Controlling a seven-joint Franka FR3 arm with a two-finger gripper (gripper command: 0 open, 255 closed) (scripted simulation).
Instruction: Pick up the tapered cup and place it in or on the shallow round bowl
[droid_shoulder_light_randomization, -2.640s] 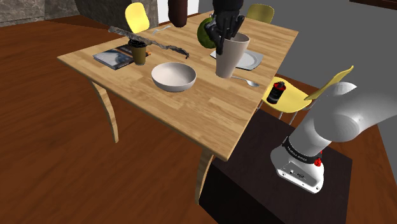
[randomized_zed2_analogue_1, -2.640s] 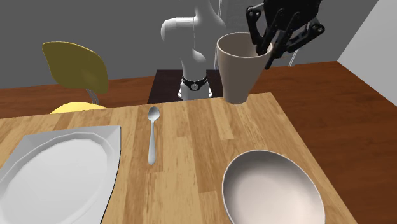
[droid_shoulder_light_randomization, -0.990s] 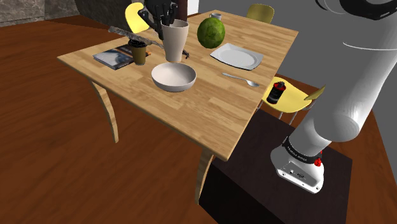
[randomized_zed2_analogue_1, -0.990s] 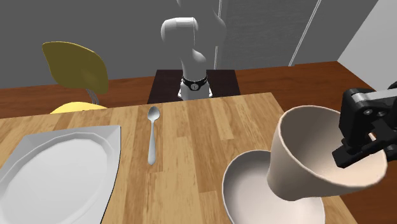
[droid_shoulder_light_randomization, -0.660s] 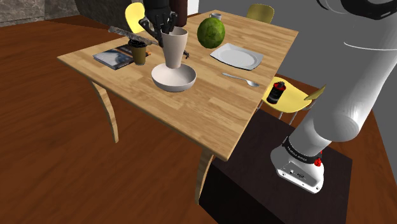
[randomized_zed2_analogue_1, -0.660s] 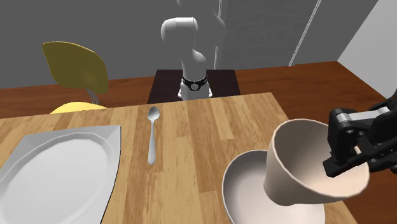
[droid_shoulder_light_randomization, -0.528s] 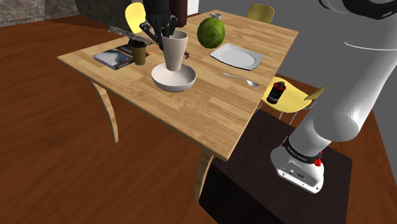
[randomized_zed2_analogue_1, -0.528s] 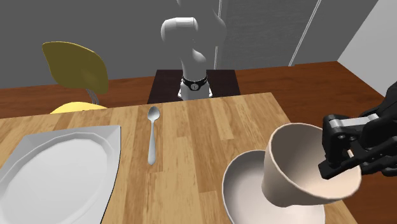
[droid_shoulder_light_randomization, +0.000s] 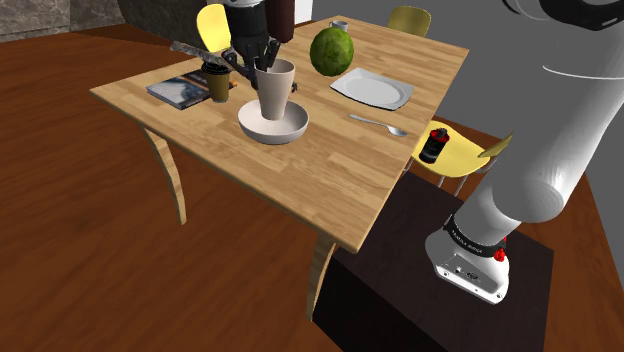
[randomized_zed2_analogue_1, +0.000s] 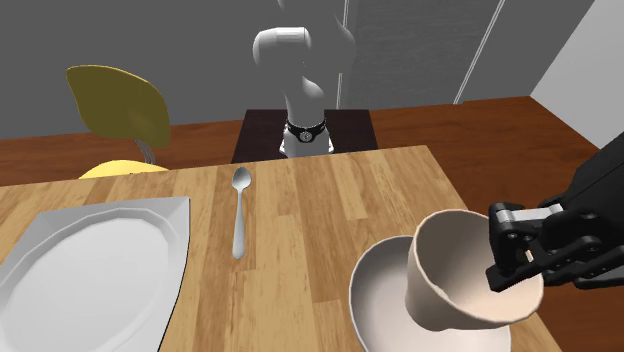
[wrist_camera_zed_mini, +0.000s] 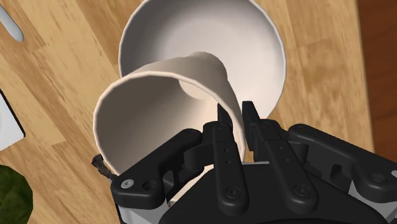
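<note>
The tapered cup (droid_shoulder_light_randomization: 275, 88) is pale beige and stands upright with its narrow base down inside the shallow round white bowl (droid_shoulder_light_randomization: 292, 126) on the wooden table. My black gripper (droid_shoulder_light_randomization: 262, 56) comes down from above and is shut on the cup's rim. In the wrist view one finger sits inside the cup (wrist_camera_zed_mini: 159, 108) and the other outside its wall, the gripper (wrist_camera_zed_mini: 236, 113) clasping that wall over the bowl (wrist_camera_zed_mini: 254, 38). The second exterior view shows the gripper (randomized_zed2_analogue_1: 520, 255) on the cup's (randomized_zed2_analogue_1: 450, 285) right side, above the bowl (randomized_zed2_analogue_1: 380, 295).
A green round fruit (droid_shoulder_light_randomization: 332, 48), a white plate (droid_shoulder_light_randomization: 372, 88) and a spoon (droid_shoulder_light_randomization: 380, 124) lie to the shoulder view's right of the bowl. A book (droid_shoulder_light_randomization: 180, 90) and a dark cup (droid_shoulder_light_randomization: 218, 82) lie to its left. A yellow chair holds a black can (droid_shoulder_light_randomization: 433, 145).
The gripper carried the cup from beside the plate over to the bowl. Over the last second it lowered the cup until its base went down into the bowl.
</note>
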